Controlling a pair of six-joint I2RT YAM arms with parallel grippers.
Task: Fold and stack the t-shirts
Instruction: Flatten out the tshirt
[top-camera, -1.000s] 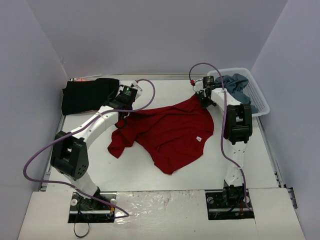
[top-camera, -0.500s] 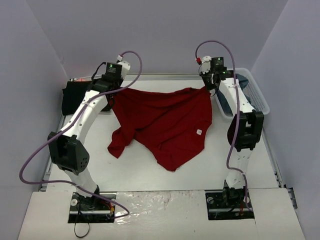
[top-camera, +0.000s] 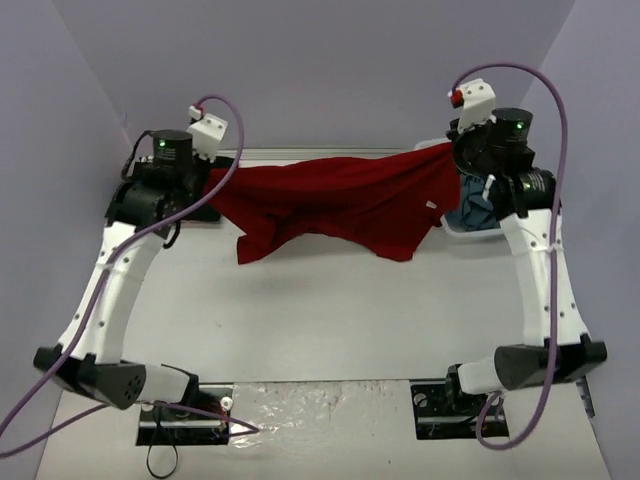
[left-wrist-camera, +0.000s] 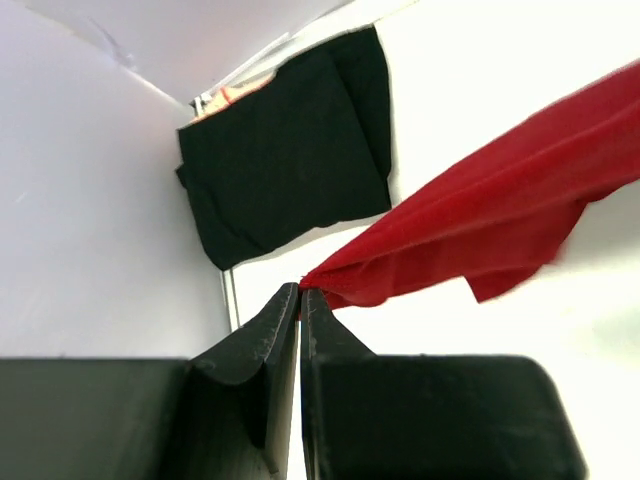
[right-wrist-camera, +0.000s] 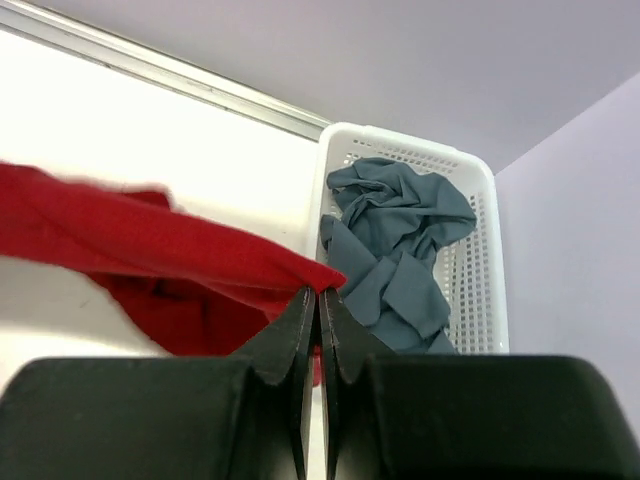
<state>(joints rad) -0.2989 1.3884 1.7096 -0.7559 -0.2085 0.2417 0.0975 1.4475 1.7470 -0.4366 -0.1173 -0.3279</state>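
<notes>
The dark red t-shirt (top-camera: 340, 200) hangs stretched in the air between both grippers, high above the table. My left gripper (top-camera: 212, 183) is shut on its left edge; the left wrist view shows the cloth (left-wrist-camera: 480, 230) pinched at my fingertips (left-wrist-camera: 290, 305). My right gripper (top-camera: 455, 165) is shut on its right edge; the right wrist view shows the red cloth (right-wrist-camera: 150, 250) in the jaws. The black t-shirt (left-wrist-camera: 285, 150) lies flat at the far left of the table, mostly hidden by my left arm in the top view. Slate blue-grey t-shirts (right-wrist-camera: 400, 250) lie crumpled in the basket.
The white plastic lattice basket (right-wrist-camera: 478, 290) stands at the far right corner, against the side wall, partly hidden by my right arm in the top view (top-camera: 452, 228). Walls close in the table on three sides.
Both arms have risen and spread apart, lifting the dark red t-shirt off the table and stretching it out in the air.
</notes>
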